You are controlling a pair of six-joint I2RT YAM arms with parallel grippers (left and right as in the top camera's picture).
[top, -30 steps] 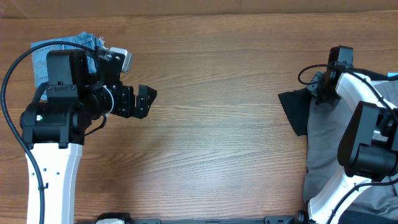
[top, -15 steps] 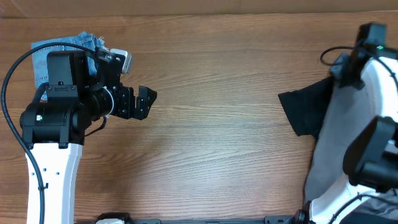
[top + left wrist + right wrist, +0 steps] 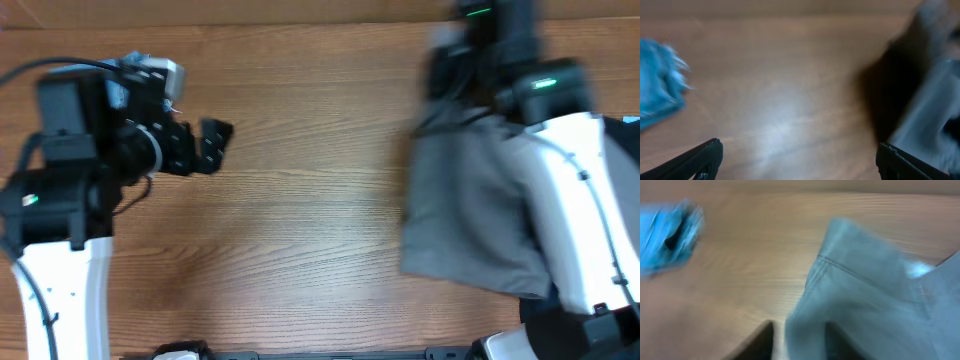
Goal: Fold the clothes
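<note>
The grey-khaki shorts hang in the air from my right gripper at the back right of the table, motion-blurred. In the right wrist view the grey cloth runs down between my right fingers, which are starting to open. My left gripper is open and empty over the bare table at the left. Its two fingertips stand wide apart in the left wrist view, and the hanging shorts show blurred at the right.
The small light-blue denim shorts lie at the far left, also seen in the right wrist view. The wooden table lies between the two arms.
My right arm has swung left and toward the back, lifting the shorts off the right-side pile and dragging them toward the middle. My left arm has shifted slightly left and back.
</note>
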